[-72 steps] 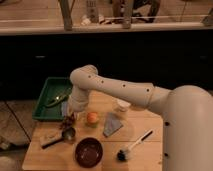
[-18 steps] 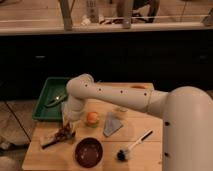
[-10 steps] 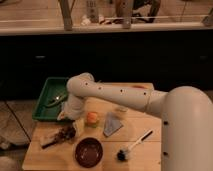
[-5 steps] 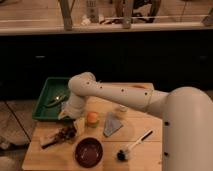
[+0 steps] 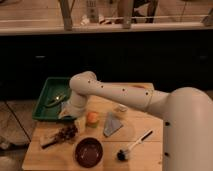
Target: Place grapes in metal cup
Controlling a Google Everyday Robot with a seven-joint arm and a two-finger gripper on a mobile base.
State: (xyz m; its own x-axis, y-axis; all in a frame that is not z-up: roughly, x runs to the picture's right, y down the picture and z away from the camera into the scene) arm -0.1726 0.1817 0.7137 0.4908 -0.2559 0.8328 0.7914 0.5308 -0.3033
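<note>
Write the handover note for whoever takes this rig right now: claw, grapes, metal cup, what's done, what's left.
The claw hangs low over the table's left side, just above and behind the grapes; whether it holds anything cannot be told.
The grapes are a dark bunch at front left, left of the orange fruit and behind the brown bowl.
The metal cup cannot be made out apart from the bunch.
Done: not confirmed that the grapes sit in the cup.
Left: check the cup, seat the grapes if needed, pull back.

The white arm (image 5: 125, 95) stretches leftward, then bends sharply down, its gripper (image 5: 70, 117) hanging low at the left.
</note>
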